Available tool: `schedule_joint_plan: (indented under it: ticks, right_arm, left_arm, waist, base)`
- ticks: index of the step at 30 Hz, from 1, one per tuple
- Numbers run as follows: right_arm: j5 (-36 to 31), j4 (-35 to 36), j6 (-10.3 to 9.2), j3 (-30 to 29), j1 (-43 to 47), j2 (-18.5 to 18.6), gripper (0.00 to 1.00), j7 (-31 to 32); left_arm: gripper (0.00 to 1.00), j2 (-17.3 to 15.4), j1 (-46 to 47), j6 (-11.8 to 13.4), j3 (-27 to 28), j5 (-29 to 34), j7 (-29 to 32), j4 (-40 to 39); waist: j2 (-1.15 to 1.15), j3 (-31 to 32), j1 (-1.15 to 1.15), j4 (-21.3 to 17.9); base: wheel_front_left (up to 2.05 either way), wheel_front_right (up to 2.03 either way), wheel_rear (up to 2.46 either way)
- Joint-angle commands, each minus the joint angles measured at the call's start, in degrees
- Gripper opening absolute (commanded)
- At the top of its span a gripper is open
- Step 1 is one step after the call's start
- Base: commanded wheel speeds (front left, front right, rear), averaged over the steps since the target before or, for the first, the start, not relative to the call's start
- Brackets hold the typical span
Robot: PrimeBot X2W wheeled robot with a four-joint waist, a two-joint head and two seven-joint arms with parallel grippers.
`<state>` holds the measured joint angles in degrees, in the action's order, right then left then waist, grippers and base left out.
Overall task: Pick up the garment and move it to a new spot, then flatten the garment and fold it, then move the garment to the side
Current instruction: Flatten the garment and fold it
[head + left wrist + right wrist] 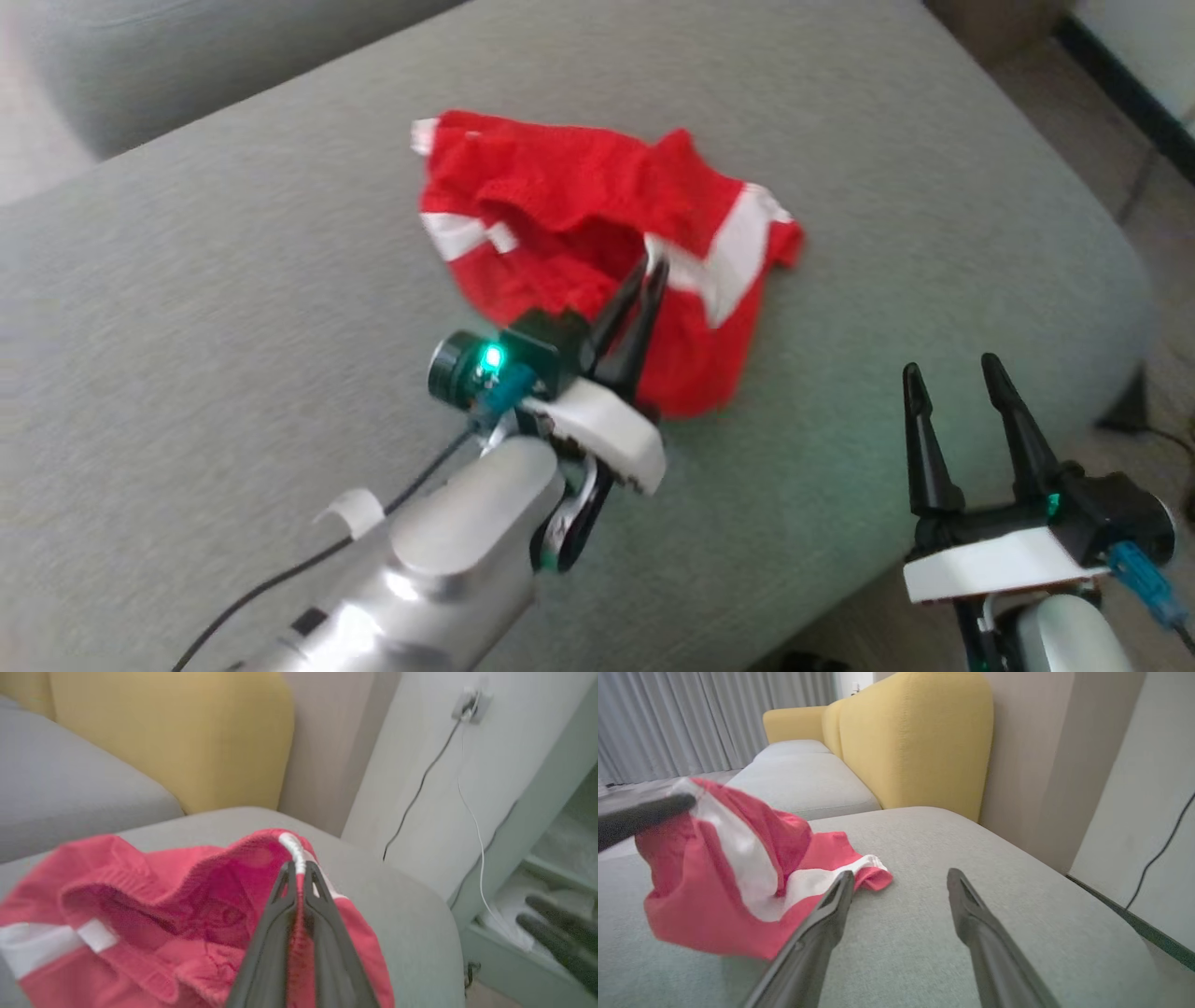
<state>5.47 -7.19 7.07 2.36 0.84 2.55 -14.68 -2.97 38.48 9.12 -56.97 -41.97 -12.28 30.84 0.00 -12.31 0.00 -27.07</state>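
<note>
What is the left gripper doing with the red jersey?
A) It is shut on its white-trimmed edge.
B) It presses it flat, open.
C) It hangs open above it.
A: the left gripper is shut, pinching the white-trimmed edge of the jersey, as the left wrist view shows.

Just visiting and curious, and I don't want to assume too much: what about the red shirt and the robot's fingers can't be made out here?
Head view: the crumpled red mesh jersey with white bands hides its underside and any print in its own folds.
Left wrist view: the long dark left fingers, shut, hide how much cloth they pinch; the right fingers are blurred and cut by the frame edge.
Right wrist view: a blurred dark finger crosses the jersey's top.
</note>
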Motion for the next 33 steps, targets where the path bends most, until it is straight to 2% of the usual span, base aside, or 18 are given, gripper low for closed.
schedule_joint_plan:
  ticks: [1,4,6,12,18,26,33]
  right_arm:
    - [-0.31,1.99,0.42,1.01,-0.3,0.55,1.0,-0.32]
    - [-0.4,2.24,0.42,0.9,0.03,1.13,1.0,-0.32]
    - [-0.43,2.37,0.42,0.98,0.28,1.6,1.0,-0.32]
    - [-0.1,2.37,0.42,1.26,0.79,2.69,1.0,-0.32]
    - [2.69,-0.37,0.42,2.32,1.6,3.8,1.0,-0.32]
    - [12.56,-7.57,0.42,6.36,-1.16,6.28,1.0,-0.32]
    - [12.83,-15.47,0.42,11.82,-8.24,9.69,1.0,-0.32]
  left_arm:
    - [0.0,0.09,2.6,0.24,2.63,-0.59,-1.03,-2.88]
    - [0.0,-0.29,1.99,0.9,5.56,-0.79,-2.21,-7.04]
    - [0.0,-1.7,0.76,1.48,7.36,-0.4,-2.48,-10.07]
    - [0.0,-8.21,-5.46,4.29,12.53,-0.03,-2.67,-15.94]
    - [0.0,-13.26,-10.81,5.37,16.06,0.12,-2.7,-18.19]
    - [0.0,-15.03,-13.6,5.11,18.64,1.58,-2.71,-18.9]
    - [0.0,-13.9,-13.79,3.99,19.16,2.99,-2.72,-18.4]
  waist:
    - [0.0,0.92,0.0,3.34]
    - [0.0,1.71,0.0,7.43]
    - [0.0,2.24,0.0,10.15]
    - [0.0,2.84,0.0,17.46]
    - [0.0,2.73,0.0,23.08]
    - [0.0,1.63,0.0,26.82]
    - [0.0,0.52,0.0,28.63]
  base:
    - [0.0,0.0,0.0]
    - [0.0,0.0,0.0]
    - [0.0,0.0,0.0]
    - [0.0,0.0,0.0]
    - [0.0,0.0,0.0]
    - [0.0,0.0,0.0]
    - [0.0,0.0,0.0]
